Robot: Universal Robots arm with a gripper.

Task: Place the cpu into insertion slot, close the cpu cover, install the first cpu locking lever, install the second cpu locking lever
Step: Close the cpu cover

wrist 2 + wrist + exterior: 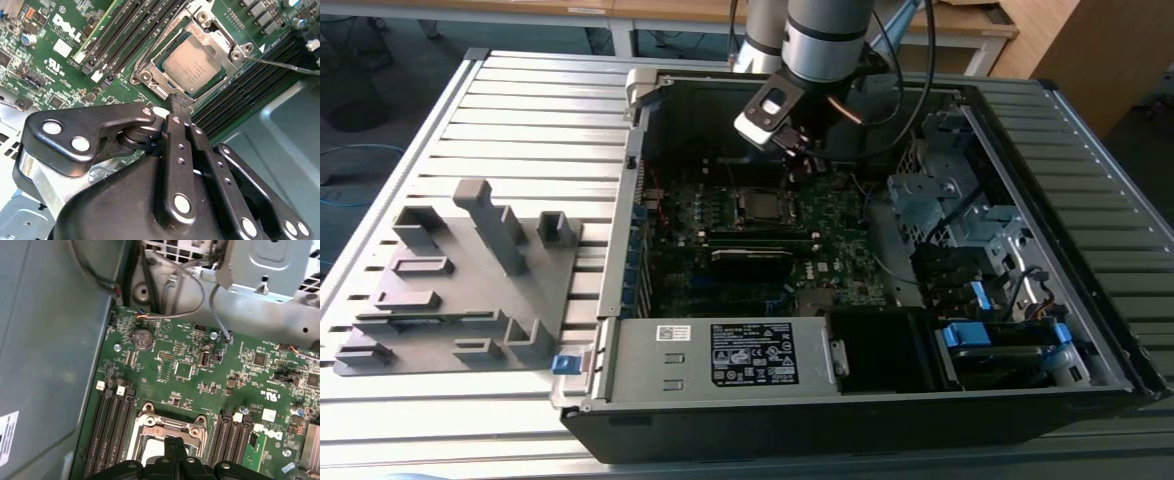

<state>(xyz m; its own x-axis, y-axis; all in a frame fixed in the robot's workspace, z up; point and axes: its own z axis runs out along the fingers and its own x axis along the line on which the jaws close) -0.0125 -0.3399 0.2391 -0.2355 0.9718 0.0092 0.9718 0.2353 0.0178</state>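
Gripper [177,102] closed narrow beside the seated cpu [192,65].
In the exterior view, the insertion slot [761,205] is seen lower left of it.

arm [827,62]: silver-grey; black band | jaws: black linkage; silver rivets

Silver-grey cpu [192,62], green motherboard [122,92], black fingers [176,140]

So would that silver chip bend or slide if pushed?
Probably stiff: the cpu shows a flat metal top. It likely wouldn't slide, since the cpu cover frames it all round. That smooth top may be slippery to grip.
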